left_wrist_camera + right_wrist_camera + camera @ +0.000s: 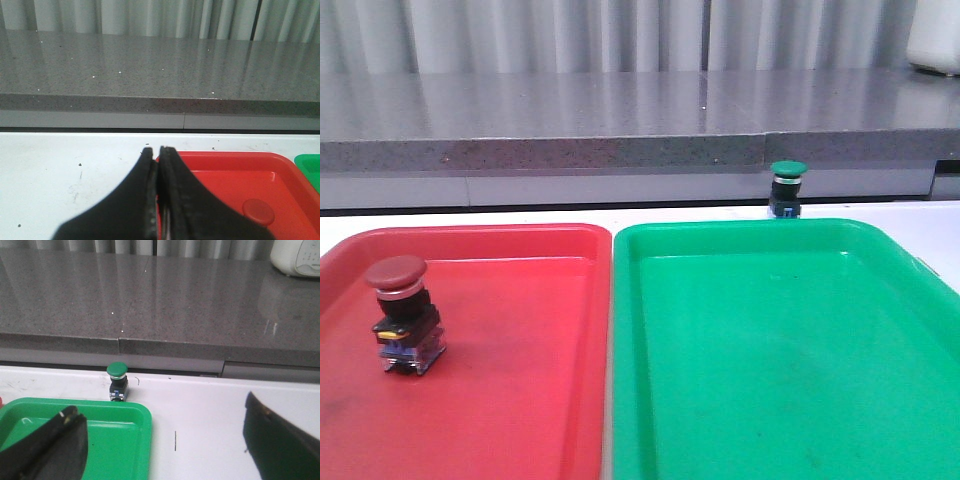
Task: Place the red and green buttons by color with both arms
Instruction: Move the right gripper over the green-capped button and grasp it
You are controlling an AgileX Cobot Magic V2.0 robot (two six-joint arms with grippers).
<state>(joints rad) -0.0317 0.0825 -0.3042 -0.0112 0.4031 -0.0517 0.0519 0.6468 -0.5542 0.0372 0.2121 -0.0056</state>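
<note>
Green mushroom-capped push-button (117,381) on its black-and-blue block stands upright ahead of the spread-fingered right gripper (165,440), on the white tabletop by its far edge, just beyond the green plastic tray (880,300), while the left gripper (157,190) is pressed together, empty.

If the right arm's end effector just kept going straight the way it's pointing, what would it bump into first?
Probably the green button, standing on the white table just beyond the green tray. It sits left of centre between the open fingers, so depth is uncertain.

Bright, even light; soft focus.
</note>
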